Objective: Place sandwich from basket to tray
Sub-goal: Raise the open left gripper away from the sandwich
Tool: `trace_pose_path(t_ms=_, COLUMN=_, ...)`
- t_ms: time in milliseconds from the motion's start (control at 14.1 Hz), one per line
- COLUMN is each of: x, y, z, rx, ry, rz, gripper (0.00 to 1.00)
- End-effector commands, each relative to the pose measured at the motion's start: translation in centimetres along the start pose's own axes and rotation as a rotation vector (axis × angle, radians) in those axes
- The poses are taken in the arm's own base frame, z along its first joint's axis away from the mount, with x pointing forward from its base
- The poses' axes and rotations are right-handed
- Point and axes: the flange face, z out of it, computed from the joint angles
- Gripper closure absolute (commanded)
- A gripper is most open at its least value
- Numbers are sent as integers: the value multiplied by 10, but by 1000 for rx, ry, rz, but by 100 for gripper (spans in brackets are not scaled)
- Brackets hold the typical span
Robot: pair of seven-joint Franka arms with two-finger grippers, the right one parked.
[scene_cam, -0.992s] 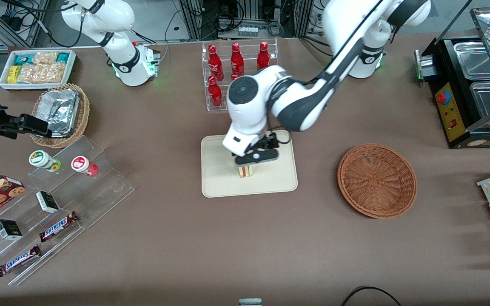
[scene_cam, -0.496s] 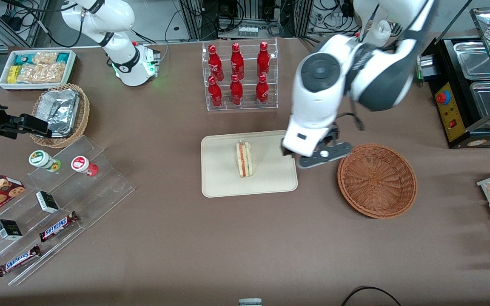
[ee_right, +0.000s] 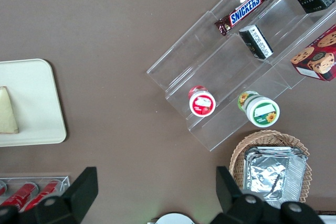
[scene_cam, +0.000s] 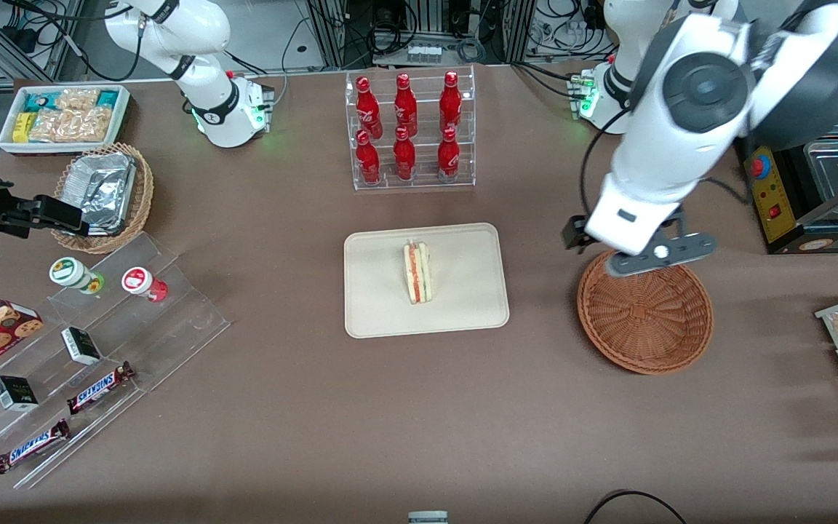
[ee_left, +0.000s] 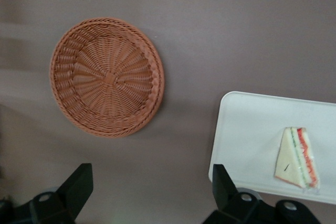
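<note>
So the sandwich (scene_cam: 417, 273) is sitting on the cream tray (scene_cam: 375, 313), roughly in the middle of it, standing on its edge so the red and green filling stripes face up at the front camera (from the left wrist camera it's a pale triangle (ee_left: 297, 157) with the same stripes along one side, lying on the tray (ee_left: 252, 135)). Nothing is touching it. The left arm's gripper (scene_cam: 641, 256) is up in the air over the rim of the reddish-brown wicker basket (scene_cam: 644, 320), the part of the rim farthest from the front camera, well apart from the tray. Its black fingers (ee_left: 77, 186) are spread wide with only bare table showing between them, so it's carrying nothing. The basket (ee_left: 107, 76) has nothing in it, just the woven spiral pattern on its floor, and it sits beside the tray toward the working arm's end of the table with a strip of brown tabletop between them. Farther from the front camera than the tray there's a clear rack of red cola bottles (scene_cam: 408, 131), standing upright in two rows.
</note>
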Motion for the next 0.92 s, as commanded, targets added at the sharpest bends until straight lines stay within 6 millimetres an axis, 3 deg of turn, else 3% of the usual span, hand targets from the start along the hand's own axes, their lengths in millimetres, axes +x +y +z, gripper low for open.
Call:
trace_pose_path(t_ms=0, x=-12, y=-56, z=-14, rx=-14, ry=-26, rz=32, gripper=0)
trace_pose_path(t_ms=142, x=-10, y=-94, z=-25, rx=-46, ry=-53, rz=81, gripper=0)
trace_pose_path(t_ms=425, x=-7, y=-144, z=-31, rx=-81, ry=-56, rz=121, gripper=0)
trace_pose_path(t_ms=709, x=8, y=-176, z=-29, rx=-93, ry=-52, rz=91, gripper=0)
trace_pose_path(t_ms=850, x=10, y=-180, z=-31, rx=-95, ry=-41, rz=126, gripper=0)
